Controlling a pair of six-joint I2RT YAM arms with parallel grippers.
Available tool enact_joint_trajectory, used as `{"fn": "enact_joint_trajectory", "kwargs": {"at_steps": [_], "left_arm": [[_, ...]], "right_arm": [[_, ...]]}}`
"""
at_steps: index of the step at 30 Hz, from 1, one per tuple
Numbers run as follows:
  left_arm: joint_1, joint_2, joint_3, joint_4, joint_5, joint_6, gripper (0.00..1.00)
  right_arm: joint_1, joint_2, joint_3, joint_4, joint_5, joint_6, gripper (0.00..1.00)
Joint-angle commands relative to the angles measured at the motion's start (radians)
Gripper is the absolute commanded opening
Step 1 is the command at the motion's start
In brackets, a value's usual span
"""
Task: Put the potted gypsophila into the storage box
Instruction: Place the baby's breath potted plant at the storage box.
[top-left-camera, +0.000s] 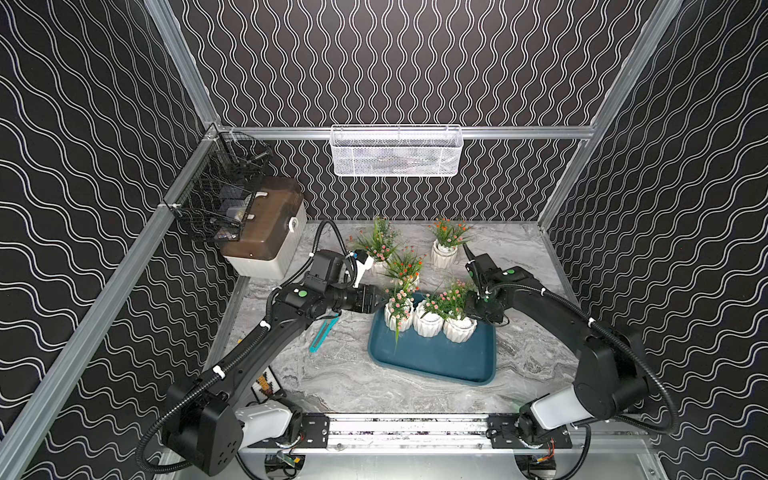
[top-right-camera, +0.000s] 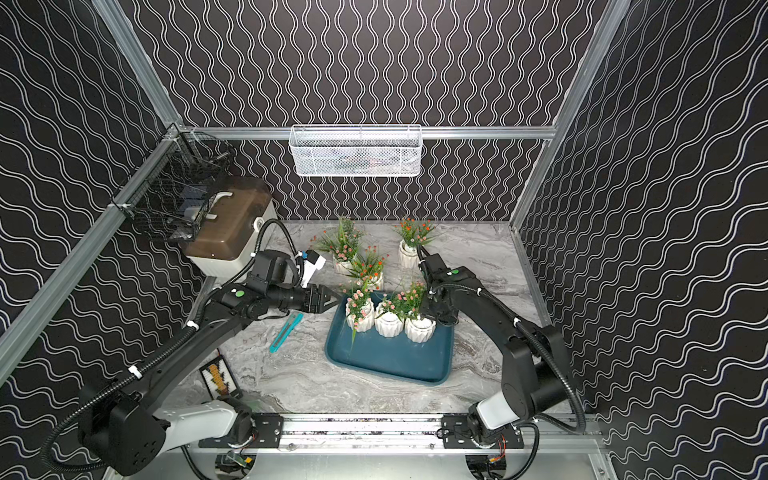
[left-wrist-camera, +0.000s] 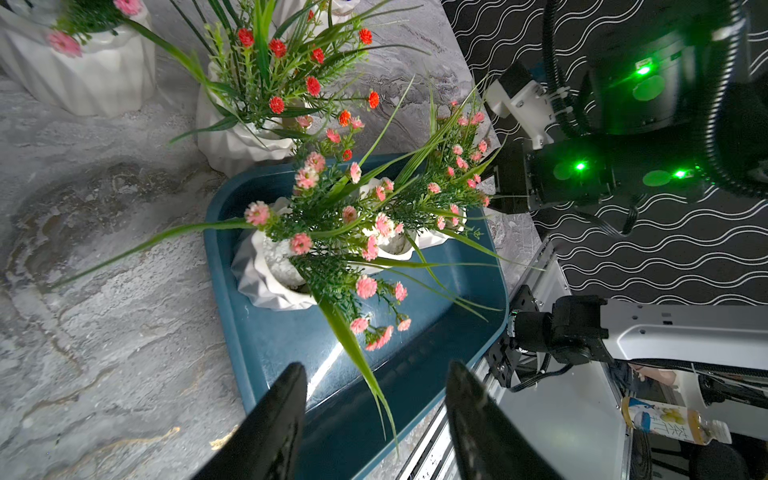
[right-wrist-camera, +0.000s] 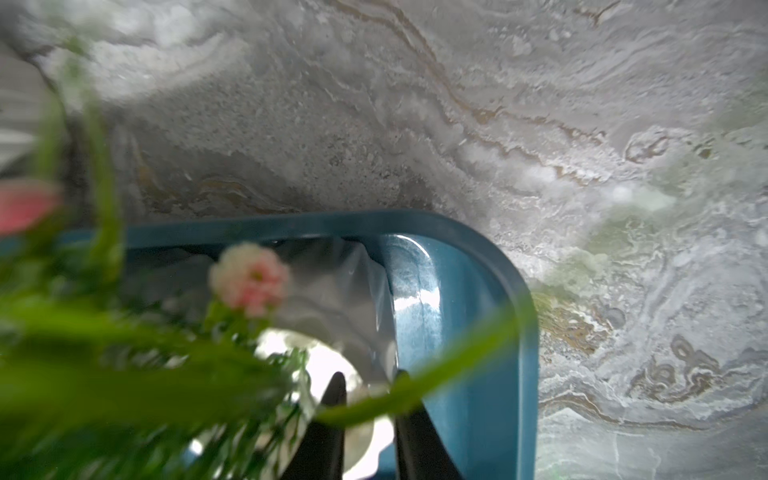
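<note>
Standing in the storage box (top-left-camera: 432, 365): three potted gypsophila in a row along its far side, the right-end pot (top-left-camera: 459, 330) tucked into a corner
Waiting on the table (top-left-camera: 374, 386): three more pots behind the box, the nearest pot (top-left-camera: 409, 279) just beyond its far rim
Right gripper (right-wrist-camera: 370, 380): fingers narrowly parted astride the right-end pot's rim; whether they pinch it, I cannot tell
Left gripper (left-wrist-camera: 374, 368): jaws well apart, empty, poised beside the left-end pot (top-left-camera: 398, 318), one grass blade showing in the gap
Risk on withdrawal: a finger that drags on the rim or catches a leaf could tip the right-end pot against its neighbour
Risk from the left: any closing or advance could trap that blade and pull the left-end pot over
Risk at next pick: the nearest pot's foliage mingles with the row; lifting it may tug them
</note>
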Motion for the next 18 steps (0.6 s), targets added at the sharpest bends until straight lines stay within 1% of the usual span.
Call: {"fn": "enact_joint_trajectory", "kwargs": {"at_steps": [1,8,10,13,15,18], "left_arm": [[0.000,0.002,0.009,0.001,-0.003,0.028,0.57],[0.001,-0.013,0.004,0.003,-0.011,0.037,0.58],[0.002,-0.020,0.001,0.014,-0.006,0.037,0.58],[0.001,-0.036,-0.002,0.021,-0.015,0.040,0.58],[0.003,-0.052,-0.008,0.032,-0.020,0.039,0.58],[0.003,-0.067,-0.013,0.036,-0.047,0.040,0.59]], "right_arm": [[0.001,-0.055,0.007,-0.025,0.024,0.017,0.27],[0.001,-0.283,0.007,-0.059,0.037,-0.021,0.36],[0.002,-0.341,0.000,-0.044,0.022,-0.044,0.40],[0.001,-0.420,-0.003,-0.028,0.002,-0.057,0.42],[0.001,-0.475,-0.016,0.012,-0.031,-0.073,0.45],[0.002,-0.553,-0.048,0.116,-0.094,-0.101,0.47]]}}
